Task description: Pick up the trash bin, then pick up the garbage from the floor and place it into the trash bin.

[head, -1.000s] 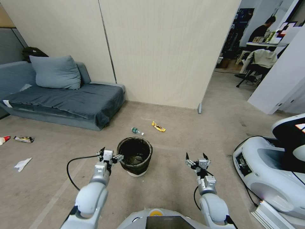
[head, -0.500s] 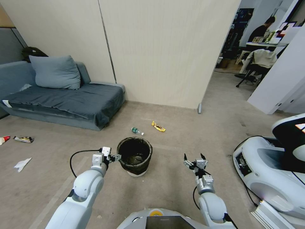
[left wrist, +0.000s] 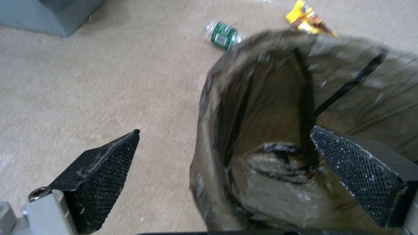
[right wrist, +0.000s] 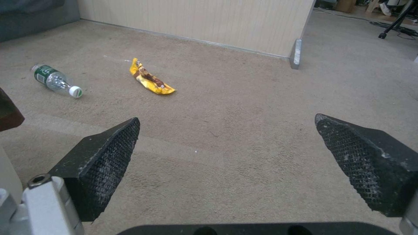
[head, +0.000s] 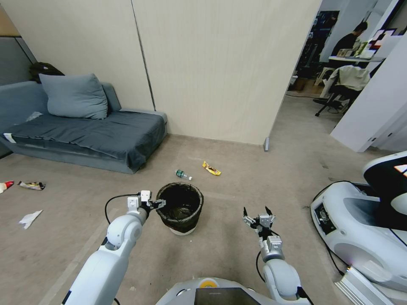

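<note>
The trash bin (head: 185,221), white with a black liner folded over its rim, stands on the carpet right in front of me. My left gripper (head: 155,205) is open at the bin's left rim. In the left wrist view the liner-covered rim (left wrist: 261,98) stands between the fingers, one finger outside (left wrist: 102,176) and one inside (left wrist: 361,169). My right gripper (head: 257,214) hangs open over bare floor to the right of the bin. Garbage lies beyond the bin: a yellow wrapper (head: 211,168) (right wrist: 150,81) and a clear bottle (head: 183,174) (right wrist: 56,80).
More litter sits at the far left: crumpled white paper (head: 29,219), a dark wrapper (head: 32,185) and a red-and-white packet (head: 5,186). A grey sofa (head: 85,131) lines the back left. A white robot base (head: 360,220) with cables stands close at the right.
My left gripper has moved right and slightly forward, so its fingers now straddle the bin's rim, with the elbow brought forward. The right gripper has drifted a little lower and leftward.
</note>
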Tool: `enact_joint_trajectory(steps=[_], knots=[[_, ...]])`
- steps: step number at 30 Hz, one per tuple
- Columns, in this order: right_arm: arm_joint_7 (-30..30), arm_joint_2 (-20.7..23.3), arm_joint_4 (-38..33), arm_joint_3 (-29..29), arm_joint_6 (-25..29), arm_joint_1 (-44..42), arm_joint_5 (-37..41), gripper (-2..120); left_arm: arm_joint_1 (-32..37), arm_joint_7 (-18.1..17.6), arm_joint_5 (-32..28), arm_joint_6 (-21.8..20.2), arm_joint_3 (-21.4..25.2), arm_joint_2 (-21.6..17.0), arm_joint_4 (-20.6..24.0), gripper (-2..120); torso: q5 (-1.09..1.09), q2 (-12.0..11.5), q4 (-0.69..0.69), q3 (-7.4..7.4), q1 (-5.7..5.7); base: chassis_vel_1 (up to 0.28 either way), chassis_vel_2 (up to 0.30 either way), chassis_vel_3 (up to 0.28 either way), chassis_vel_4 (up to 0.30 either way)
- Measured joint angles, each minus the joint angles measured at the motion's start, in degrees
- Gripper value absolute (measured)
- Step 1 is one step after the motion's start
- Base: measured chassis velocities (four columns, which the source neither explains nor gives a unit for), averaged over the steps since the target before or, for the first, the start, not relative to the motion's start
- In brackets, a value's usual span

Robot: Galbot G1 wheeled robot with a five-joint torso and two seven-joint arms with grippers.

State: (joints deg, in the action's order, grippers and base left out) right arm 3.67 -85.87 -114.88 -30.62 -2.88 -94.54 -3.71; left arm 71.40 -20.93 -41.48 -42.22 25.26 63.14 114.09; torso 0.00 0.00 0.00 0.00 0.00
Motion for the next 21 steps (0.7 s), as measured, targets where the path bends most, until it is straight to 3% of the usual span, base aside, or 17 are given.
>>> enact_joint_trajectory(steps=[21], knots=[[0.0, -0.2, 2.0, 0.7, 0.3, 0.3, -1.2, 100, -3.5, -5.9, -3.8, 0.1, -5.3, 1.8, -7.6, 100, 0.0, 0.0, 0.0, 0.0, 0.0, 0.0, 0.0, 0.0, 0.0]])
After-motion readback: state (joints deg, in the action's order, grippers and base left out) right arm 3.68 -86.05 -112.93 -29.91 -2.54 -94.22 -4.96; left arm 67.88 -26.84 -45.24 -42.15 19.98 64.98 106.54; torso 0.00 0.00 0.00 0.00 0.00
